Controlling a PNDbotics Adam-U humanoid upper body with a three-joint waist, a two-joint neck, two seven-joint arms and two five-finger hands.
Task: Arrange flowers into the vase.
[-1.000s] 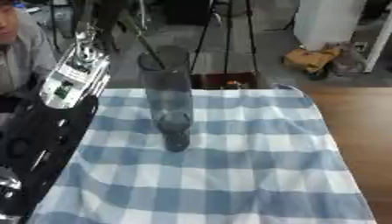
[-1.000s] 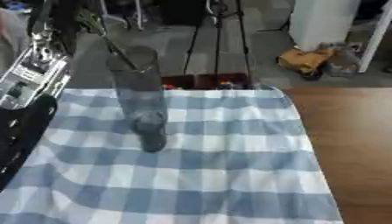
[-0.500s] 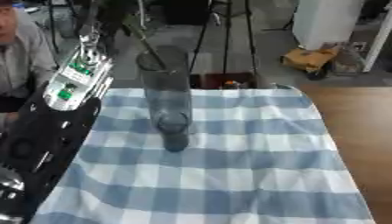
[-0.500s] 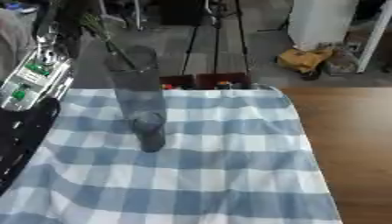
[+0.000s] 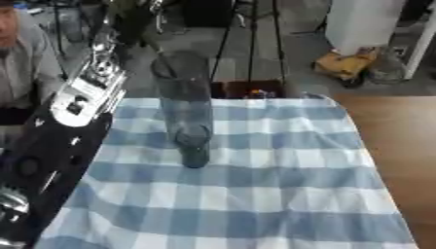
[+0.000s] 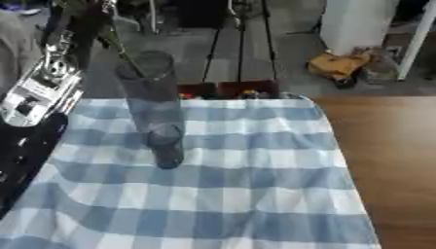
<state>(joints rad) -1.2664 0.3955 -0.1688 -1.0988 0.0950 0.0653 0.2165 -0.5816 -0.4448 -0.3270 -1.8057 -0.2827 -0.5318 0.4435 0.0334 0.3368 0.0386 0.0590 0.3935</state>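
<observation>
The tall glass vase (image 6: 156, 108) is standing upright on the blue checked cloth (image 5: 255, 194) that is covering the worktop (image 6: 383, 160), a little to the left of the middle. The left arm (image 5: 60, 126) is coming in along the left side and is reaching up toward the top left corner. Its left hand (image 6: 83, 18) is showing there only as a dark blurred shape, so I cannot tell how its fingers are standing. A thin green stem (image 6: 119, 48) is running from near that hand down and to the right, and its lower end is meeting the open mouth of the vase. The vase therefore lies below and to the right of the hand, and its long axis is vertical while the stem is leaning. I judge that the stem needs to go down along this line. The right hand is not showing in either view.
</observation>
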